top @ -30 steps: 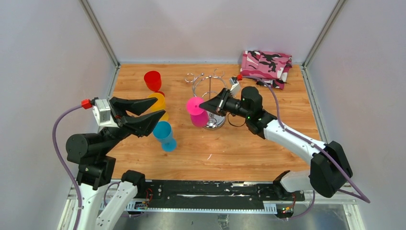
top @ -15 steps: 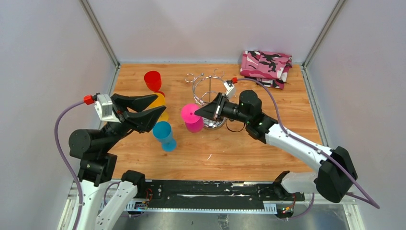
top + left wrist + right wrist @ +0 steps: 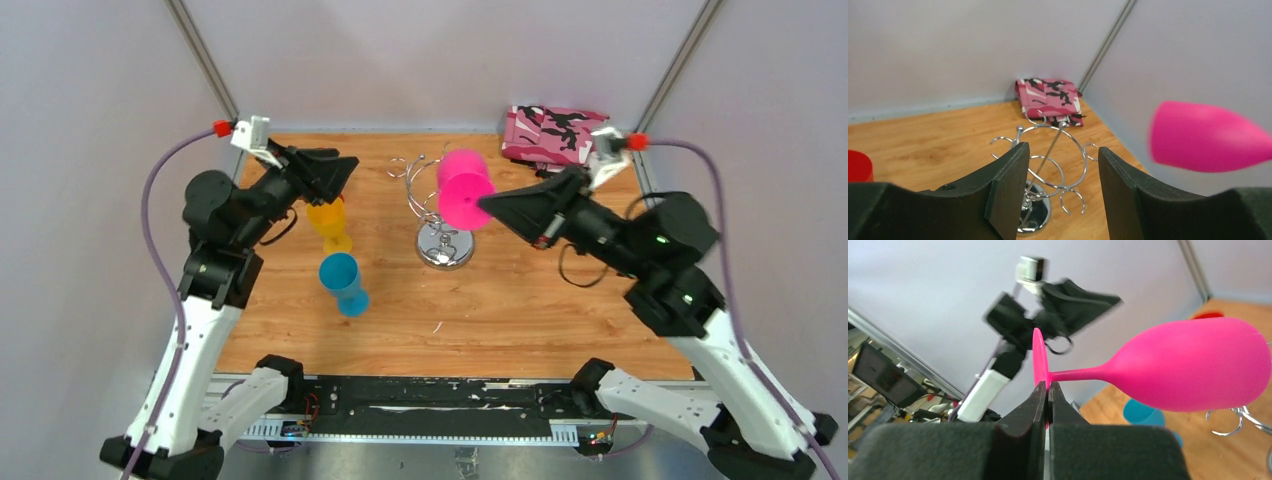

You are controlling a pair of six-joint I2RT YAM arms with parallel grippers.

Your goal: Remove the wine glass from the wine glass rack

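Right end effector (image 3: 1048, 390) pinches the pink wine glass (image 3: 1198, 370) by its foot, sideways in mid-air, clear of the rack (image 3: 441, 250). Left end effector (image 3: 335, 170) hangs open. Removal looks done; next, a gentle set-down on the desk (image 3: 550, 300).

Enclosed on the left, far and right by plain pale grey walls (image 3: 440, 60), joined at the far corners by thin metal posts (image 3: 208, 65). Floored with a light wooden tabletop (image 3: 520, 295), evenly lit, edged on the near side by a black rail (image 3: 440, 397).
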